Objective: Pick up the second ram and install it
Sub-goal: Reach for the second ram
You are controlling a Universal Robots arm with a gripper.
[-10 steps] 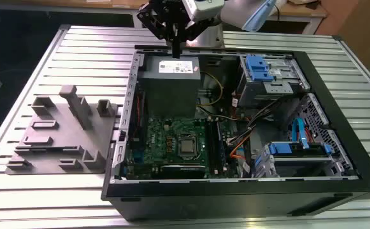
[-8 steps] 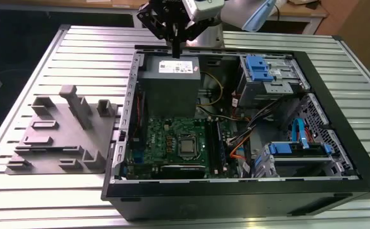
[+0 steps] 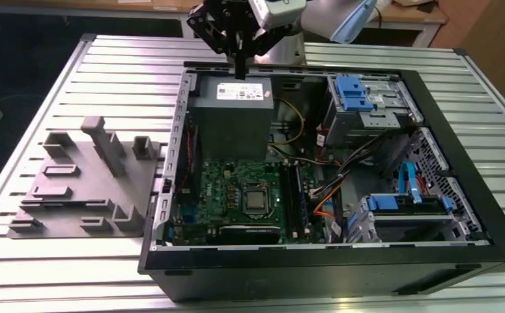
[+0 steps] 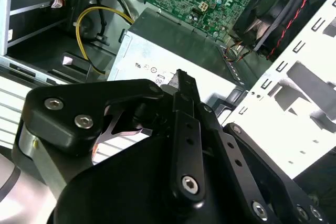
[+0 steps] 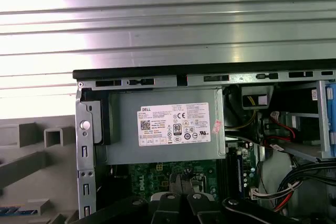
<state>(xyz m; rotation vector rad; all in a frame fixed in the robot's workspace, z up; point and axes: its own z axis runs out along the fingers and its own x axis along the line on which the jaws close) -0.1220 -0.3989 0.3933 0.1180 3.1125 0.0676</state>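
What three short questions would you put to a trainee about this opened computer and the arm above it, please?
1. True or false: the tool hangs over the power supply.
2. Which colour is the motherboard? A green, B red, C white.
3. Fill in: the cable looping beside the power supply is ___.
Key: 1 true; 2 A; 3 yellow.
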